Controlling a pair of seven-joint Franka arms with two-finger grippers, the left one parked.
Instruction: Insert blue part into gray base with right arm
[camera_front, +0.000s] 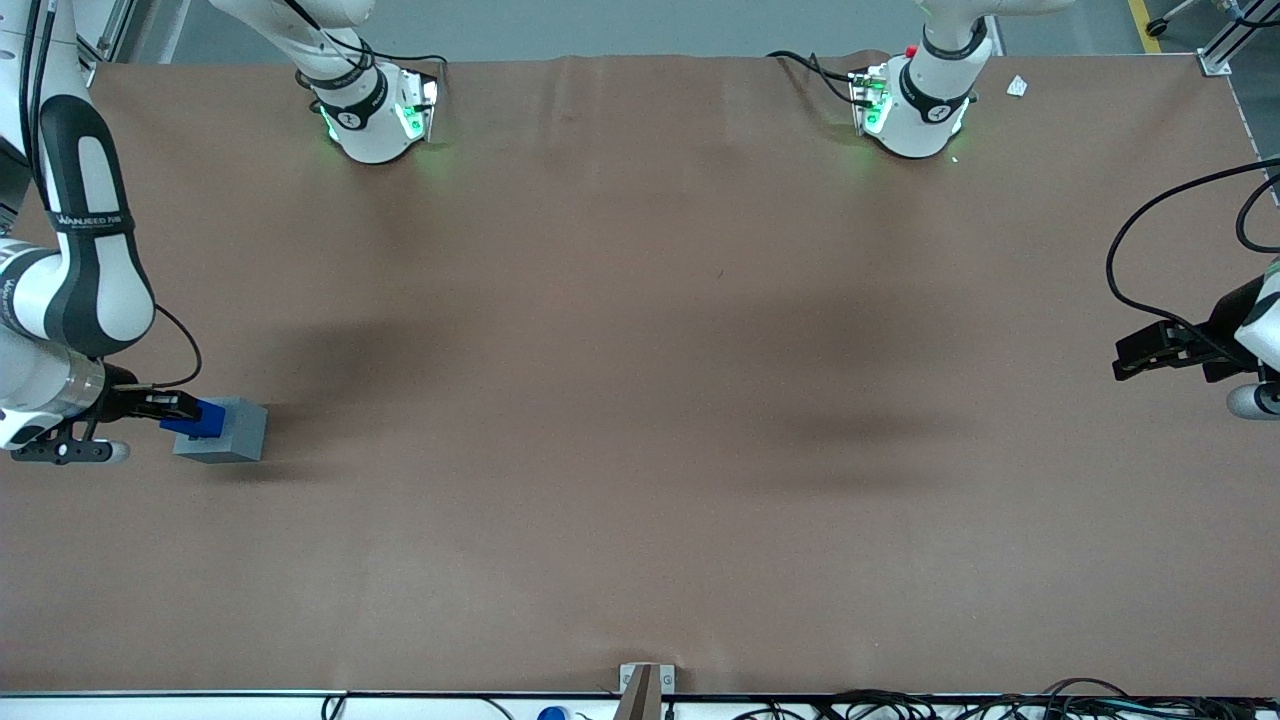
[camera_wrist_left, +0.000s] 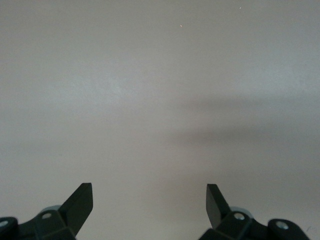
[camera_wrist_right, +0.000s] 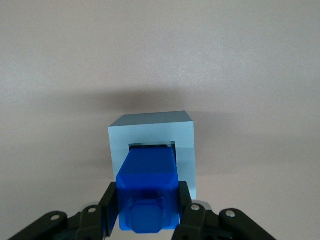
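Blue part (camera_wrist_right: 148, 192) gripped by gripper (camera_wrist_right: 148, 212), entering gray base (camera_wrist_right: 152, 131) recess

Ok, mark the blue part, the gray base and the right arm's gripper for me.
blue part (camera_wrist_right: 148, 172), right wrist view, on its upper face.
gray base (camera_wrist_right: 152, 129), right wrist view, on the face around its recess.
gripper (camera_front: 178, 405), front view, at the fingertips, shut on the blue part over the base.

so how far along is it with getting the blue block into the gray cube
Done: the black two-finger gripper has the small bright blue plastic block clamped and lined up over the light gray plastic cube. In hand: the block's leading end sits at the cube's square recess. Left: pushing it fully home and letting go; much of the block remains outside the cube.
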